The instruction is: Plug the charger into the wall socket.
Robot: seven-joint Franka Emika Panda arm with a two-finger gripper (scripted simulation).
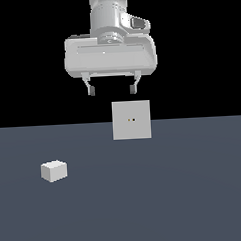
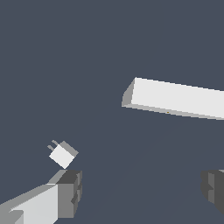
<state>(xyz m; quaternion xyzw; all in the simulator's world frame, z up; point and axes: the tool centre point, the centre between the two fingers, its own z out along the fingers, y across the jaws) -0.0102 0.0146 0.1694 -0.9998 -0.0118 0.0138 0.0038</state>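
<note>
- Exterior view: charger (image 1: 54, 171) is seen lower left on the floor (image 1: 162, 200), well apart from wall socket (image 1: 131, 120).
- Gripper (image 1: 113, 89) is held spread wide, empty, at upper centre.
- Charger is judged rigid and light; its flat side faces are favoured, prongs left clear.

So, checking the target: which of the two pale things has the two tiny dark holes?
The upright square panel, the wall socket; the small block, the charger, shows none.

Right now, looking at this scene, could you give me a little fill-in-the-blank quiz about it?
1. The gripper hangs with its jaws ____ and holds nothing.
2. The charger lies on the floor toward the exterior view's ____.
3. The wall socket has ____ tiny dark holes near its centre.

Missing words: open; left; two
</note>
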